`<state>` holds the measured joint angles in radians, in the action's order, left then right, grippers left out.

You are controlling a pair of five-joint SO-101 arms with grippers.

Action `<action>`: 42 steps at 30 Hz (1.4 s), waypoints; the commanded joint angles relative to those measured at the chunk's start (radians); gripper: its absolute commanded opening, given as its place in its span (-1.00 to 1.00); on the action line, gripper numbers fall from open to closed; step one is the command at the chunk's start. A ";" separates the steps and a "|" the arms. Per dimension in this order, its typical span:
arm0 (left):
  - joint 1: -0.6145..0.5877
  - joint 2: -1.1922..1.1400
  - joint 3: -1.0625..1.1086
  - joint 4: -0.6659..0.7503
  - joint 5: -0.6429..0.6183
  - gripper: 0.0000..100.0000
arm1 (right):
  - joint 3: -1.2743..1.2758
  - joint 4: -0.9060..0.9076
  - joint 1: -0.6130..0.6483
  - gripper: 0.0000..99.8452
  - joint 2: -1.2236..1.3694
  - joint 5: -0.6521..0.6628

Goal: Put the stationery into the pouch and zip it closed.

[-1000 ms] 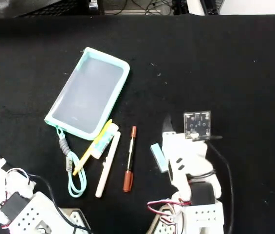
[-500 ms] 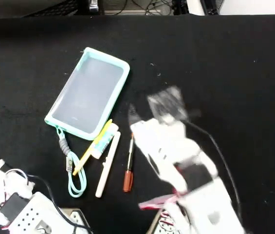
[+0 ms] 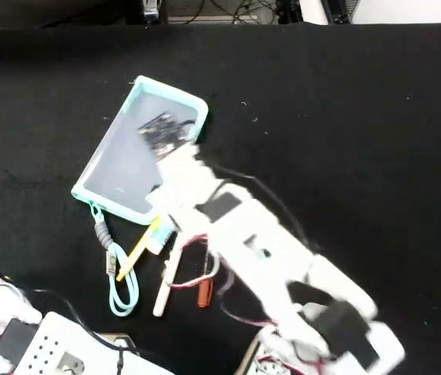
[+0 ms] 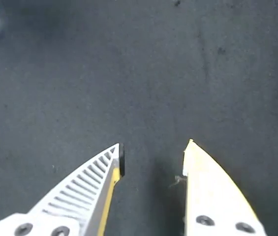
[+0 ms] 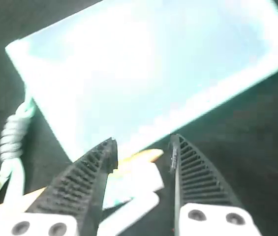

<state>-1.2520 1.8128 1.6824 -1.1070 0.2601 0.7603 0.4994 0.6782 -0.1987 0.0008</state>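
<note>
So the right arm (image 3: 259, 242) is stretching from the near edge diagonally across the black table (image 3: 345, 117), and its wrist is hanging right over the pouch (image 3: 119, 164); the right gripper (image 5: 142, 145) is sitting spread apart with nothing between its fingers, tips hovering over the pouch's near short edge, right where the pens start.

The pouch itself is lying flat and slanted on the table, mint rim, see-through face; can't tell whether the zip is open or not. A cord (image 3: 104, 232) is trailing off its near corner and looping toward the front edge.

All the stationery I can make out is lying outside the pouch, bunched just beside that same end: a yellow pen (image 3: 136, 251) is touching the pouch's corner at its tip, a white pen (image 3: 165, 281) is lying just beside it, and a red marker (image 3: 204, 295) is poking out from under the arm, mostly hidden.

The left arm (image 3: 17, 340) is sitting at the near left corner, well apart from everything; the left gripper (image 4: 153, 150) is about half open, holding nothing, pointing down at bare table.
</note>
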 commanded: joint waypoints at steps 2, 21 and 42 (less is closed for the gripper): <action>0.045 0.006 0.016 -0.077 -0.003 -0.55 | -0.165 -0.023 0.064 -0.56 0.200 0.012; 0.051 0.006 0.016 -0.081 -0.002 -0.55 | -0.364 0.149 0.216 -0.47 0.371 0.078; 0.051 0.006 0.016 -0.083 -0.005 -0.55 | -0.433 0.167 -0.235 -0.48 0.421 0.265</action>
<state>-1.2121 1.8128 1.6824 -1.1853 0.2585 0.3552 0.6437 0.4741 0.2785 0.2539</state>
